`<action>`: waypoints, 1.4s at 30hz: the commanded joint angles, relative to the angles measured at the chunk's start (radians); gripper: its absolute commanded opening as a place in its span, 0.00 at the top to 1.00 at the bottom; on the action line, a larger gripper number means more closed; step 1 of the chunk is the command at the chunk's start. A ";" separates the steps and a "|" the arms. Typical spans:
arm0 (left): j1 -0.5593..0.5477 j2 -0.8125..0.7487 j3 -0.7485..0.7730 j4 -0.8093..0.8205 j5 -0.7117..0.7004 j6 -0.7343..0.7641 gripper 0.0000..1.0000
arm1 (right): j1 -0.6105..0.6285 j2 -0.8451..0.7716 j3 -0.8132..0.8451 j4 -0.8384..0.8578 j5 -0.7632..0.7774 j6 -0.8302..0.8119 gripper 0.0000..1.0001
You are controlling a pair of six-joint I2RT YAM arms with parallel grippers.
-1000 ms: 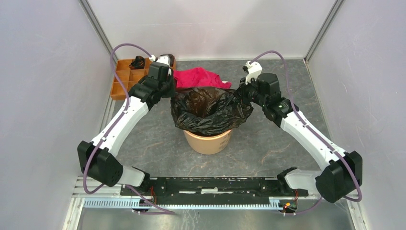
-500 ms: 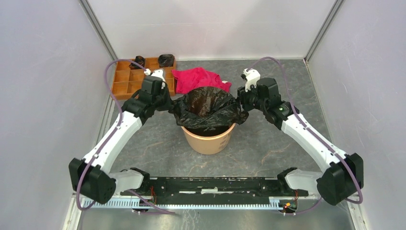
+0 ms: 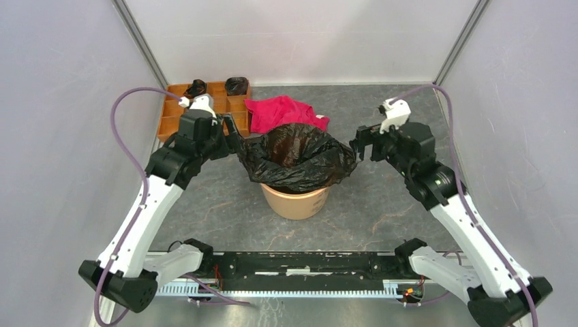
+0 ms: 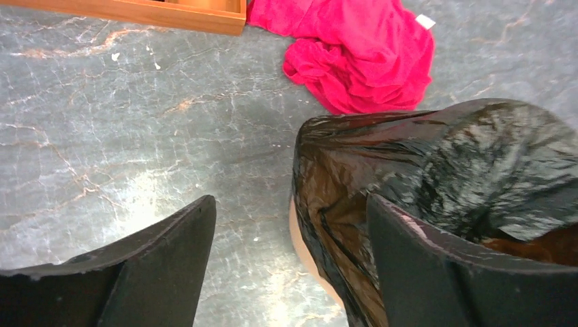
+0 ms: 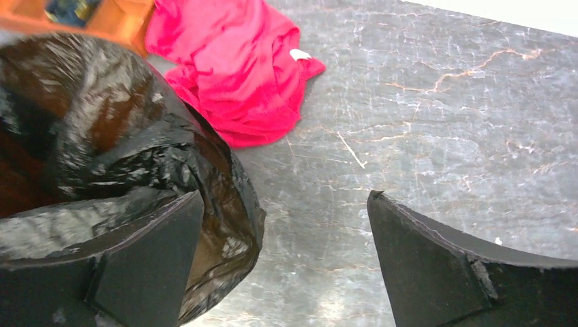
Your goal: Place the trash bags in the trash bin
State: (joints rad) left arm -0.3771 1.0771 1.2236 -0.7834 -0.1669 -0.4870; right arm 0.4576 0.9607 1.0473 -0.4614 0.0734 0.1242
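Note:
The black glossy trash bag [image 3: 300, 153] lines the mouth of the light-orange trash bin [image 3: 296, 201], its wrinkled rim folded out over the edge. My left gripper [image 3: 230, 134] is open just left of the bag's rim and holds nothing. The left wrist view shows the bag [image 4: 443, 157] beside the right finger, a sliver of the bin [image 4: 300, 238] and my left gripper [image 4: 290, 211]. My right gripper [image 3: 360, 143] is open, right of the bag, its left finger at the bag's edge. In the right wrist view the bag [image 5: 102, 116] lies by the left finger of my right gripper [image 5: 286, 197].
A red-pink cloth [image 3: 283, 112] lies crumpled on the grey table behind the bin. An orange tray of square compartments [image 3: 174, 116] stands at the back left, with small black bundles [image 3: 236, 85] in its far cells. Grey walls close in both sides.
Both grippers have opened and let go of the bag's rim. Both arms have drawn outward from the bin. The bag stays draped over the bin's mouth.

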 commanded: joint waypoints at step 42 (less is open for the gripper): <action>0.004 -0.406 -0.366 0.100 0.454 -0.418 0.96 | -0.002 -0.303 -0.448 0.372 -0.407 0.586 0.84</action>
State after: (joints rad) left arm -0.3771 0.6991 0.8814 -0.7231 0.1970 -0.9245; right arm 0.4568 0.6601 0.5541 -0.0662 -0.2512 0.8101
